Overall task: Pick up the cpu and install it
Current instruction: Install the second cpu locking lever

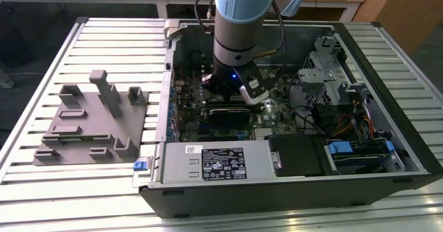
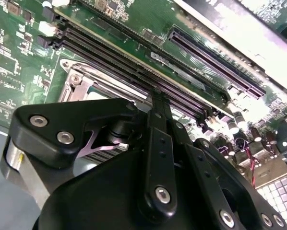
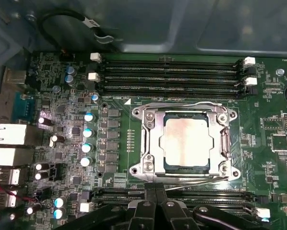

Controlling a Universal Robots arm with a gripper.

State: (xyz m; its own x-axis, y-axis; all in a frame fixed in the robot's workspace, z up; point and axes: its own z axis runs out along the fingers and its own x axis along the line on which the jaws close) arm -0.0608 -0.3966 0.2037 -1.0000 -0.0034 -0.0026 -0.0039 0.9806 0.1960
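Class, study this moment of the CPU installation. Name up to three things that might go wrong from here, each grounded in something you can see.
1. The cpu lies in the socket frame; if it sits slightly off, pressing on it might damage the contacts.
2. The gripper hangs close over the memory slots beside the socket, so a sideways move might knock them.
3. The arm reaches deep into the computer case, near loose cables that might snag.

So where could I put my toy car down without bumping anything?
The slatted table is bare behind the grey fixture, and in front of it toward the near edge. A strip along the exterior view's right of the case is free too. Inside the case it's crowded: the arm hangs over the board, with the end effector right beside the cpu.
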